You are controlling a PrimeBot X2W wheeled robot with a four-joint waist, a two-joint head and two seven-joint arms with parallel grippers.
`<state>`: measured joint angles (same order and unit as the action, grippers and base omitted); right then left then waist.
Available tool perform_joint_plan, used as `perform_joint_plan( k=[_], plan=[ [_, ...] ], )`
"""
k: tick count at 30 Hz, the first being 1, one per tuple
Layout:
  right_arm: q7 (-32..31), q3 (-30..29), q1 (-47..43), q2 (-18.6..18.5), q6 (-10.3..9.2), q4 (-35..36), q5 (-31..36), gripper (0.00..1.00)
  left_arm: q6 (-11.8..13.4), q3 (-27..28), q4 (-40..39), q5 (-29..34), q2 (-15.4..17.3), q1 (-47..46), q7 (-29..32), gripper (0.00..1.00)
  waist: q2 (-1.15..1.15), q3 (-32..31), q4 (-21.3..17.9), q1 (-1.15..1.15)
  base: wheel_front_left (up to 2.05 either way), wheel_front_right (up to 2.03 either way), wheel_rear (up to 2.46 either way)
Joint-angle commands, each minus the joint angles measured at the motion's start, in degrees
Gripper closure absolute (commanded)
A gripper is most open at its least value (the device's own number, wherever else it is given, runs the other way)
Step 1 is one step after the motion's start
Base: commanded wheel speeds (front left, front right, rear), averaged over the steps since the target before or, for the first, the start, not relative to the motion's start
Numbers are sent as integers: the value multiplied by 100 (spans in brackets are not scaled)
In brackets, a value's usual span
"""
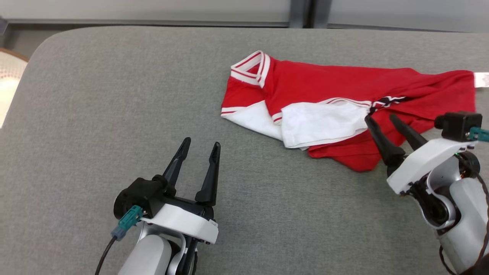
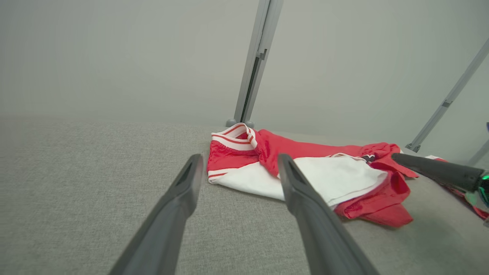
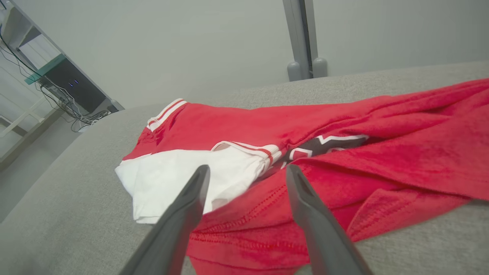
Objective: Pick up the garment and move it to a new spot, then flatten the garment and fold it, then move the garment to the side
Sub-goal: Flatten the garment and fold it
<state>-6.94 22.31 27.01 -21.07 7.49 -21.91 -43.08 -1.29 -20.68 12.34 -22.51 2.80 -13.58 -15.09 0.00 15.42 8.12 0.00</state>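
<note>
A red and white garment (image 1: 328, 103) lies crumpled on the grey table (image 1: 114, 95), right of the middle, with a striped collar at its left end and white sleeves in front. My right gripper (image 1: 380, 118) stands open over the garment's near right part, fingers apart with nothing between them; in the right wrist view the garment (image 3: 305, 152) spreads just under and beyond the open right gripper (image 3: 246, 170). My left gripper (image 1: 200, 144) is open at the lower left, well short of the cloth. The left wrist view has the garment (image 2: 305, 172) ahead of the open left gripper (image 2: 238, 158).
The table's rounded far left corner (image 1: 49, 38) drops to the floor, where a pale woven object (image 1: 9, 80) stands. A grey post (image 2: 256, 61) rises behind the table against a plain wall. A shelf with cables (image 3: 57, 88) stands off to one side.
</note>
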Motion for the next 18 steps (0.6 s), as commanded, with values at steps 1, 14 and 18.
perform_joint_plan(
  k=[1, 14, 18],
  plan=[
    [-74, 13, 88, -19, 0, -55, -76, 0, 35, -15, -2, -46, 22, -100, -7, 0, 0, 141, 154, 0, 0, 0, 0],
    [-631, 322, 652, -312, 0, -394, -694, 76, 129, -236, -46, -159, 20, -259, -7, 0, 0, 437, 526, 0, 0, 0, 0],
    [-511, 474, 776, -404, -1, -238, -785, 100, 146, -260, -47, -173, 20, -267, -7, 0, 0, 454, 557, 0, 0, 0, 0]
  ],
)
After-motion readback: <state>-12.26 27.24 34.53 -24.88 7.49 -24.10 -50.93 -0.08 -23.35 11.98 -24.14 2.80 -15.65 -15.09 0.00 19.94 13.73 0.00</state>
